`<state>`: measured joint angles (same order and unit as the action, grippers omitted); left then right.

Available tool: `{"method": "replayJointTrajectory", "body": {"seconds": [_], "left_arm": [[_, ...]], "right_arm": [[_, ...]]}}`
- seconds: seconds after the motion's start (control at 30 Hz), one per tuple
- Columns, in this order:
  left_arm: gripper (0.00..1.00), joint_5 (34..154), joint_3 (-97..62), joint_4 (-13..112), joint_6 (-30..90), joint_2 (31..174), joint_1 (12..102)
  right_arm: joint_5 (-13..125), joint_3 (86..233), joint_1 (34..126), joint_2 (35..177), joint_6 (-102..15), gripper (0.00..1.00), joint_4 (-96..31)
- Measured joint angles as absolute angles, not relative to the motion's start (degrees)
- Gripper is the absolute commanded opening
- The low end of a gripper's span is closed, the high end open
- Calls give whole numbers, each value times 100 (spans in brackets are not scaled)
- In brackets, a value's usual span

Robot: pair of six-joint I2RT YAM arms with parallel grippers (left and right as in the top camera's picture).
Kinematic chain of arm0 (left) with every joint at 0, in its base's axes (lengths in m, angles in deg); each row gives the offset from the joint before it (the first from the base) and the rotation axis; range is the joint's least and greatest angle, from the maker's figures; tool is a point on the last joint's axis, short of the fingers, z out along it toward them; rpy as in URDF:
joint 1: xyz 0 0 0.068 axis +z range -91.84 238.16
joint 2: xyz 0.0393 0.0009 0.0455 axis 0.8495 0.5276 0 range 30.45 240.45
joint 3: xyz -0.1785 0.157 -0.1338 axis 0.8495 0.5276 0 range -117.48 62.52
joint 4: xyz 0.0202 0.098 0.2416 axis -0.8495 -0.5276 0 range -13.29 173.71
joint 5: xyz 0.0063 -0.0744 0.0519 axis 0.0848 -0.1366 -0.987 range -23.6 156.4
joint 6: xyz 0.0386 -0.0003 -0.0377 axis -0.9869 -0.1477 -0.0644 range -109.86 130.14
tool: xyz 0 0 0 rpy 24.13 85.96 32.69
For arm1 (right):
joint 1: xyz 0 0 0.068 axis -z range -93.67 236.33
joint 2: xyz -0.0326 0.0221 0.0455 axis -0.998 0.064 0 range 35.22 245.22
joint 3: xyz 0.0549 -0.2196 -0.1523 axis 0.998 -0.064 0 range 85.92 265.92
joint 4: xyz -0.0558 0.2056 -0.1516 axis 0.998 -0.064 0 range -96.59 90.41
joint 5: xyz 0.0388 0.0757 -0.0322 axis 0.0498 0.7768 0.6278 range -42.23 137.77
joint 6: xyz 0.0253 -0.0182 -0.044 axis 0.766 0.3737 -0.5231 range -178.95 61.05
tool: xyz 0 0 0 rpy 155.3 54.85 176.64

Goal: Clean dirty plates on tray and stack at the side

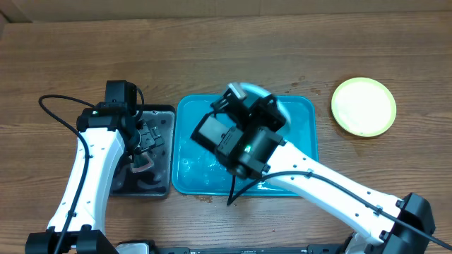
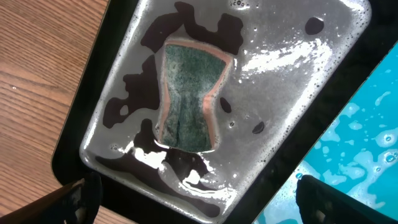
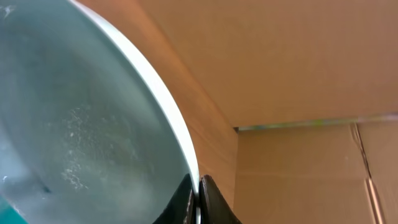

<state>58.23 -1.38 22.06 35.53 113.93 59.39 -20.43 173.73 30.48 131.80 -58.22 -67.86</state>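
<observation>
Plate, light blue point(image 3: 81, 124), held up on a slant above the far side of the turquoise tray point(image 1: 304, 127), its rim clenched between the two fingers of the right gripper point(image 3: 198, 202). The wrist view shows a pale, glossy face with faint streaks and no dark smear. Lifted clear of the wet tray like this, it looks ready to be set back down there, not carried away. The tray lies in the middle of the table point(image 1: 70, 56), shiny with water and foam; the right arm hides much of it, so I cannot tell whether another plate lies beneath.

Well to the right, on bare wood, sits a yellow-green plate point(image 1: 364, 106), flat and clean-looking. It likely marks the stacking spot, and the blue plate would go on top of it.

On the left, touching the turquoise tray's edge, is a smaller black tray point(image 2: 280, 74) holding soapy water. A green sponge point(image 2: 189, 96) with a pink edge lies in it. The left gripper point(image 2: 198, 182) hangs above with its fingers spread wide on either side, grasping nothing, as if parked over its cleaning tool.
</observation>
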Motion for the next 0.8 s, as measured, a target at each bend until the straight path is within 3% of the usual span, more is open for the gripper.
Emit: {"method": "replayJointTrajectory", "body": {"seconds": [0.27,0.43,0.6,0.8], "left_arm": [[100,5825,-138,2213,3553,11393,5939],[99,5828,-138,2202,3553,11393,5939],[100,5828,-138,2202,3553,11391,5933],[100,5830,-138,2209,3553,11391,5928]], "right_arm": [[-1870,17373,3295,13180,-5767,4,-6801],[-673,17376,3448,13180,-5903,4,-6528],[-1355,17376,3421,13176,-5689,4,-6703],[897,17367,3703,13158,-4948,4,-6266]]}}
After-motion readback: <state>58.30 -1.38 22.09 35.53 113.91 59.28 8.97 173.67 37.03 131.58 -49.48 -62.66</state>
